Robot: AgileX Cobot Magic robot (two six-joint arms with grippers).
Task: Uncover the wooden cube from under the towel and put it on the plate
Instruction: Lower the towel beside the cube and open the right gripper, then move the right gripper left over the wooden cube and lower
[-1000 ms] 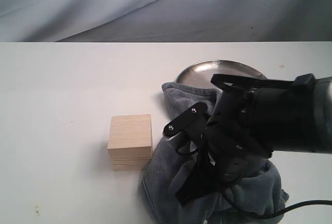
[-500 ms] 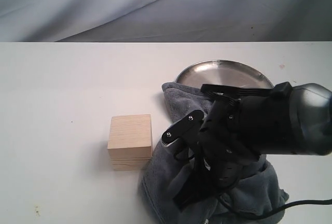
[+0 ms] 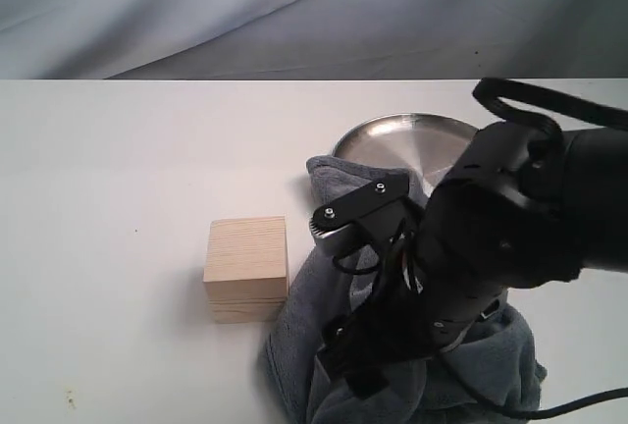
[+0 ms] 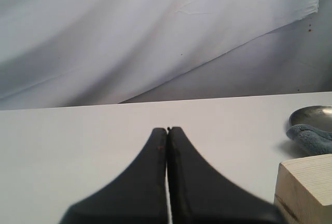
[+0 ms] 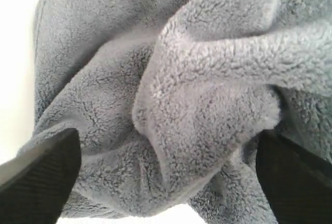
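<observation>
While the wooden cube sits uncovered on the white table, off the plate and down to its left in the exterior view, the round silver dish shows only bare, shiny metal where the right arm and the towel do not hide it. The towel, a plush grey-blue fleece heaped in soft folds, lies against the plate's near rim, its left edge touching the cube, a pale square-cornered block with fine grain lines. Over the heap, just below the plate, the right gripper stands with jaws spread wide, a thick fold of fleece lying between its dark fingers. Well away from the plate, the left gripper has its black jaws pressed together on nothing.
</observation>
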